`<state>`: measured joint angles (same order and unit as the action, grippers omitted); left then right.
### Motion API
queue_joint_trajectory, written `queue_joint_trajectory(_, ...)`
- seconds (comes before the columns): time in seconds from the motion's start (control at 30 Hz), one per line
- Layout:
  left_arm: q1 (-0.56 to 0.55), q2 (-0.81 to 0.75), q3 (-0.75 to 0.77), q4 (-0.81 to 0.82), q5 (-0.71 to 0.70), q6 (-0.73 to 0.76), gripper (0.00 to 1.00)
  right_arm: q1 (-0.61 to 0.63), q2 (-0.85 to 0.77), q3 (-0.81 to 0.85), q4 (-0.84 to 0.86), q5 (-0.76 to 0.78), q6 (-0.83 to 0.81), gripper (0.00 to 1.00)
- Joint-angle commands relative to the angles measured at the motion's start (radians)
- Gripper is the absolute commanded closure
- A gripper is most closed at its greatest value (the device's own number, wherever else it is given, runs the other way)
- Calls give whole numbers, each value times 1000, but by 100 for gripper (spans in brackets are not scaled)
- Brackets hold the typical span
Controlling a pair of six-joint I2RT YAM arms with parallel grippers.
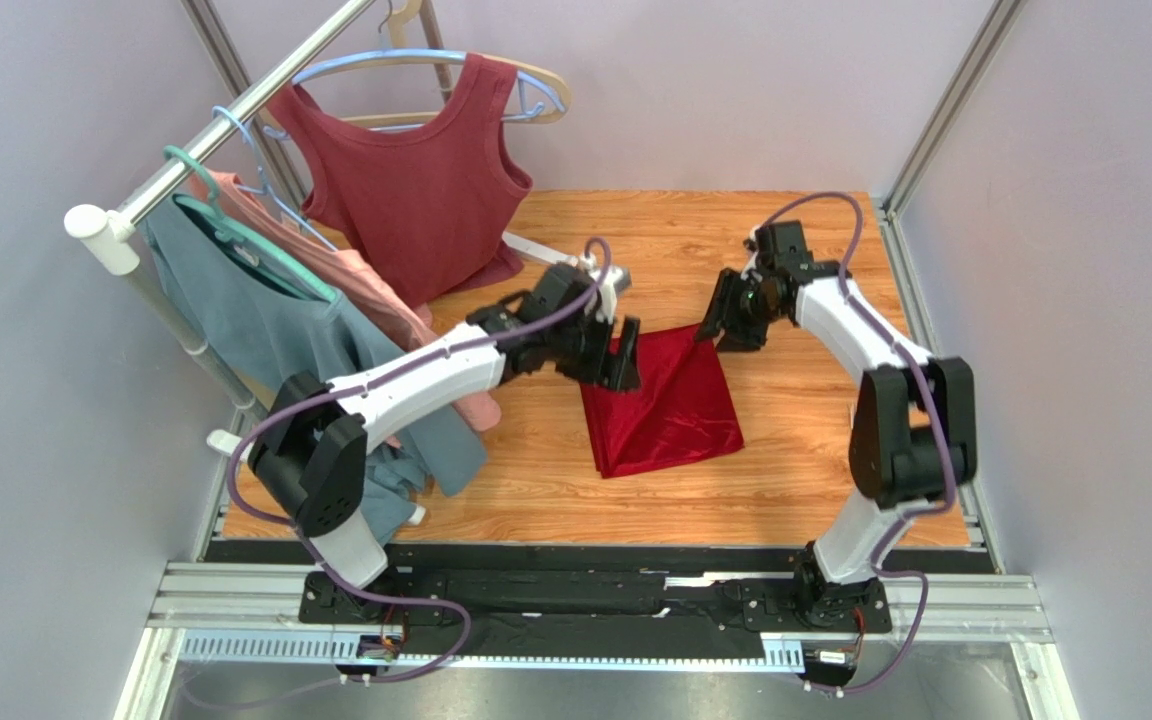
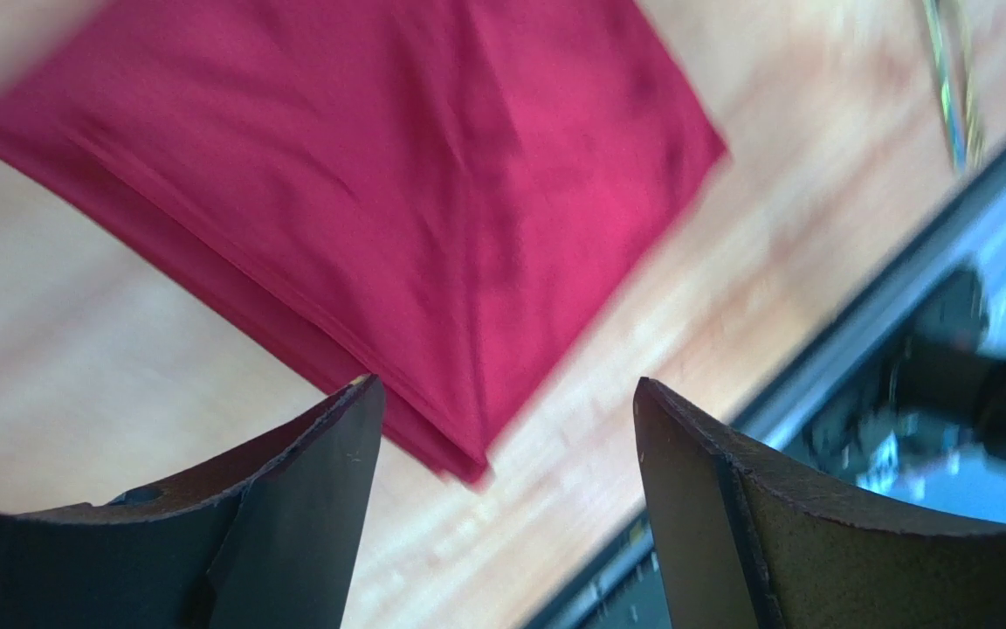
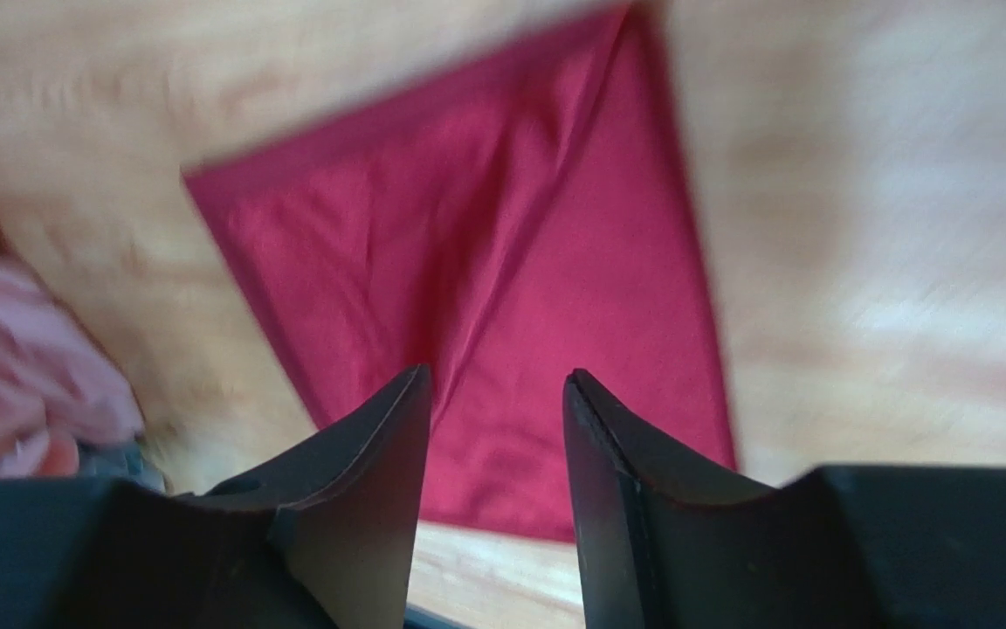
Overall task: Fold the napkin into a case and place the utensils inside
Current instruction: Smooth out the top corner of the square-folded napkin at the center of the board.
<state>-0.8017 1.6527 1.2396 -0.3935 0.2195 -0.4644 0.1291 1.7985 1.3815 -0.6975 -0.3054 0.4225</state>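
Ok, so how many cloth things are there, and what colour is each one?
Crimson napkin: 1
Maroon top: 1
Pink top: 1
Blue-grey top: 1
Total: 4

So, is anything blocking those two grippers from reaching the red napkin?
Nothing visible. The left gripper and right gripper are both open, right at the far edges of the napkin, with no object between. The hanging clothes are off to the left.
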Motion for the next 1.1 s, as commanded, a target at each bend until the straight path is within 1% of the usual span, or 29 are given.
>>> queue_joint_trajectory(0.0, 128, 140, 148, -48, 9, 84, 21, 87, -195, -281, 104, -12, 53, 54)
queue_joint_trajectory(0.03, 159, 168, 177, -63, -12, 95, 21, 95, -220, -330, 169, -26, 59, 54)
queue_joint_trajectory(0.07, 174, 214, 205, -89, -15, 108, 21, 99, -238, -366, 194, -32, 76, 56)
queue_joint_trajectory(0.13, 197, 252, 271, -90, -20, 128, 21, 109, -258, -439, 252, -41, 75, 59)
queue_joint_trajectory(0.23, 208, 352, 377, -146, -58, 171, 21, 109, -234, -469, 257, -14, 52, 66)
queue_joint_trajectory(0.27, 210, 393, 402, -178, -72, 167, 21, 109, -223, -473, 253, -6, 47, 72)
queue_joint_trajectory(0.33, 214, 413, 435, -180, -89, 164, 22, 109, -199, -484, 250, 14, 47, 75)
queue_joint_trajectory(0.4, 216, 435, 454, -188, -114, 159, 26, 110, -186, -501, 251, 40, 55, 75)
queue_joint_trajectory(0.47, 217, 438, 446, -193, -138, 156, 28, 109, -173, -513, 253, 63, 55, 75)
queue_joint_trajectory(0.53, 216, 437, 434, -185, -131, 152, 30, 110, -159, -510, 253, 80, 50, 75)
queue_joint_trajectory(0.63, 217, 434, 411, -176, -109, 139, 39, 109, -133, -507, 256, 89, 51, 75)
queue_joint_trajectory(0.67, 217, 414, 378, -148, -106, 132, 45, 110, -128, -507, 260, 85, 52, 75)
queue_joint_trajectory(0.7, 214, 398, 354, -124, -108, 129, 46, 110, -122, -507, 263, 74, 53, 75)
queue_joint_trajectory(0.73, 213, 381, 331, -99, -105, 125, 49, 110, -117, -507, 268, 71, 53, 75)
queue_joint_trajectory(0.77, 213, 352, 299, -67, -108, 124, 55, 109, -114, -506, 268, 69, 53, 76)
queue_joint_trajectory(0.87, 210, 309, 259, -13, -123, 125, 58, 110, -108, -509, 271, 71, 50, 76)
queue_joint_trajectory(0.97, 210, 331, 290, -18, -98, 129, 63, 110, -97, -509, 270, 66, 50, 76)
queue_joint_trajectory(1.0, 210, 340, 300, -24, -95, 127, 63, 110, -97, -509, 270, 63, 48, 76)
queue_joint_trajectory(1.07, 211, 364, 325, -42, -97, 130, 70, 109, -96, -512, 271, 60, 44, 77)
